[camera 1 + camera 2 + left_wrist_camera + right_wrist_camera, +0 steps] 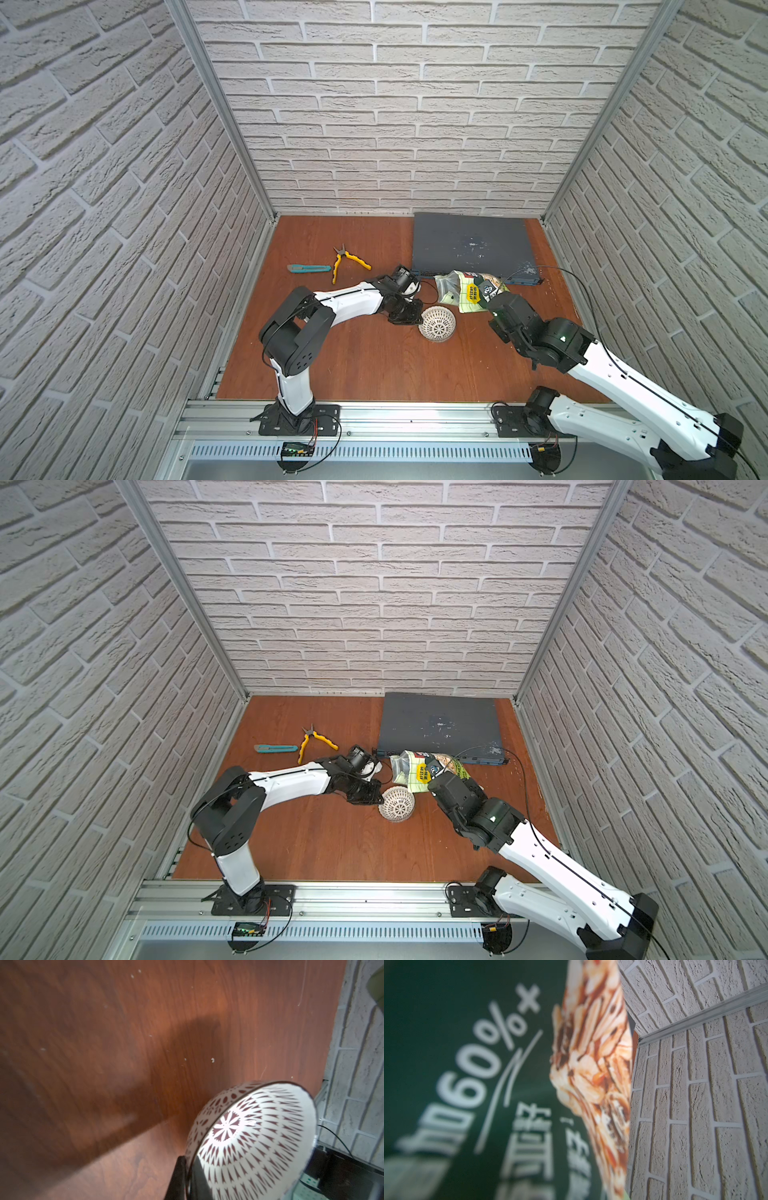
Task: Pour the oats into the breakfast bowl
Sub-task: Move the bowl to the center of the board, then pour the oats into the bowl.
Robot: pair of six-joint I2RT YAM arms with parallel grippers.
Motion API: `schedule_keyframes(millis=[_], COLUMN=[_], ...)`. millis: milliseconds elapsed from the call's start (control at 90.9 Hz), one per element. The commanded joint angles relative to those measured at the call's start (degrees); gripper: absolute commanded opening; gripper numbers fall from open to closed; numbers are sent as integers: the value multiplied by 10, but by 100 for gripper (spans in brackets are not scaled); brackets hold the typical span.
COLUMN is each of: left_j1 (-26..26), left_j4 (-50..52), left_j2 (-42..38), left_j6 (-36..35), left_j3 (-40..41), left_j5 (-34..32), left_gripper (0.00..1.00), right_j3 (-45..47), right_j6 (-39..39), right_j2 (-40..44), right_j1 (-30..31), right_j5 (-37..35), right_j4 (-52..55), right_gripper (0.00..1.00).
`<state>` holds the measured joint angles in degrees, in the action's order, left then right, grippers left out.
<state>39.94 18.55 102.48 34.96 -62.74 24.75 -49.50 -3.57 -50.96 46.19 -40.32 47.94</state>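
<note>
left tool (pixel 419 319) clamps bowl (pixel 439 326) rim | right tool (pixel 493 297) grips pouch (pixel 460 291) | table (pixel 374 365) front free

Left wrist view: breakfast bowl (pixel 259 1136) cut by the picture's edge. Of the left gripper (pixel 188 1180), only parts of two dark fingers (pixel 178 1176), one on each side of the rim, are clear; the rest is out of frame. Part of the bench (pixel 52 1053) blurred. Right wrist view: pouch (pixel 467 1064) overruns three edges, print out of focus. In both top views, right gripper (pixel 496 301) fingertips hidden; pouch mouth too small to judge open or sealed.
</note>
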Motion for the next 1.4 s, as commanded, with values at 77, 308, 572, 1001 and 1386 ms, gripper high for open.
schedule_keyframes(millis=[77,308,572,1001,1386], left_j1=[-20,-71,-91,-98,-198], left_j4=[45,94,112,101,119], left_j2=[-76,-161,-165,-196,-377], left_j6=[-11,-10,-17,-9,22], left_j3=[26,81,110,122,162], left_j5=[-35,-73,-110,-98,-135], left_gripper=[0,0,0,39,59], right_j3=[-21,-30,-38,-69,-168], right_j6=[-6,-29,-54,-121,-176], right_j2=[-6,-48,-100,-175,-273], right_j1=[-4,-3,11,37,111], right_j5=[-32,-6,27,-4,-144], right_j4=[-93,-106,-144,-148,-54], right_gripper=[4,4,3,4,4])
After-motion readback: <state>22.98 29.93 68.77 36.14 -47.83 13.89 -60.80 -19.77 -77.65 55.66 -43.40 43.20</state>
